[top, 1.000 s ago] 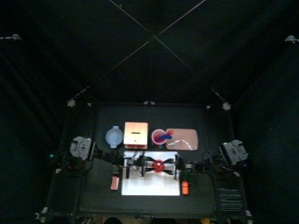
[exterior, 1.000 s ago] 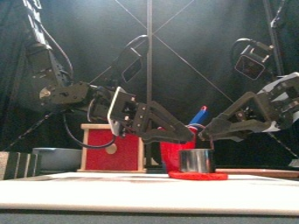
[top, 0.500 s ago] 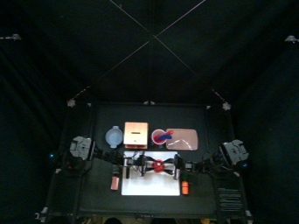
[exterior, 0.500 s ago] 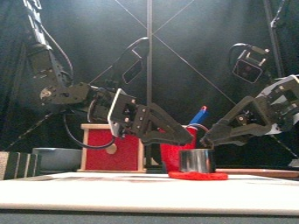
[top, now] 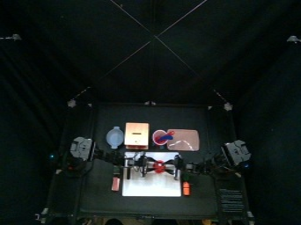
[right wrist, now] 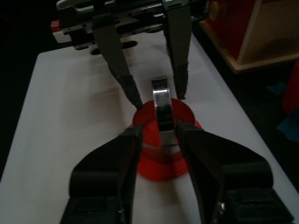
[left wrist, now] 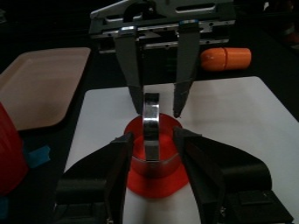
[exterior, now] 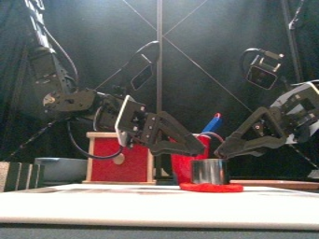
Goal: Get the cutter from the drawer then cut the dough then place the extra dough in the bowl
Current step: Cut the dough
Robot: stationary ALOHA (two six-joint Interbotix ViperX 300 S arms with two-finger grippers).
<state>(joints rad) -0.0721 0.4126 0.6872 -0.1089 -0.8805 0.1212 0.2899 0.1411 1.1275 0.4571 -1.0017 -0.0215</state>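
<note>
Cutter [exterior: 210,172] upright on dough [exterior: 211,188]; left gripper [exterior: 199,148] and right gripper [exterior: 223,147] flank its top from opposite sides, equally near; neither grip can be told.

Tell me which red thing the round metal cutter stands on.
The flat red dough disc on the white cutting board, under the cutter; the red cup and the red drawer front stand farther back.

Dim all round, with overhead light glaring off the white cutting board [top: 153,186].
</note>
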